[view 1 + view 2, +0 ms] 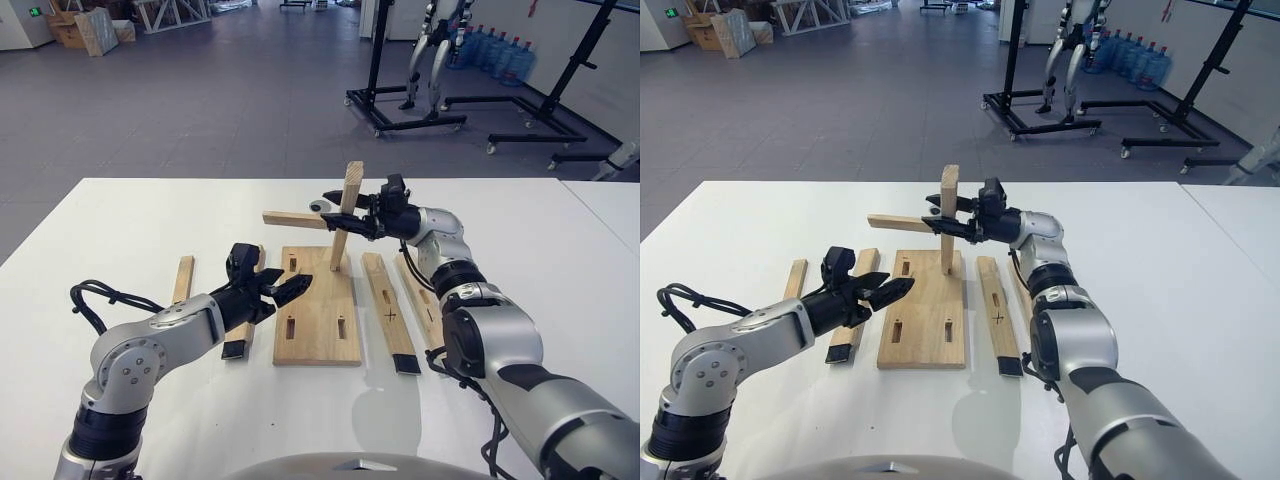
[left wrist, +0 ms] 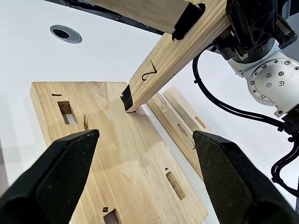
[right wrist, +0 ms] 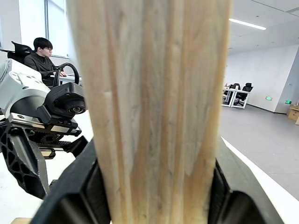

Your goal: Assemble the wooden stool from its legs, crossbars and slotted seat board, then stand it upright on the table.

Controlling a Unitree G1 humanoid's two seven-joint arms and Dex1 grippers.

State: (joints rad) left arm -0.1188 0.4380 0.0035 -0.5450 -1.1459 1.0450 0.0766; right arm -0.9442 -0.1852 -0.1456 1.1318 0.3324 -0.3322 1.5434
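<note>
Leg [image 1: 339, 252] in right gripper [image 1: 342, 217], seemingly touching seat board [image 1: 318, 335].

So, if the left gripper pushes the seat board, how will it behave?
The seat board looks like solid wood, so it is probably stiff. It lies flat on the smooth table, so it would likely slide, not tip. The leg held against it may resist that.
</note>
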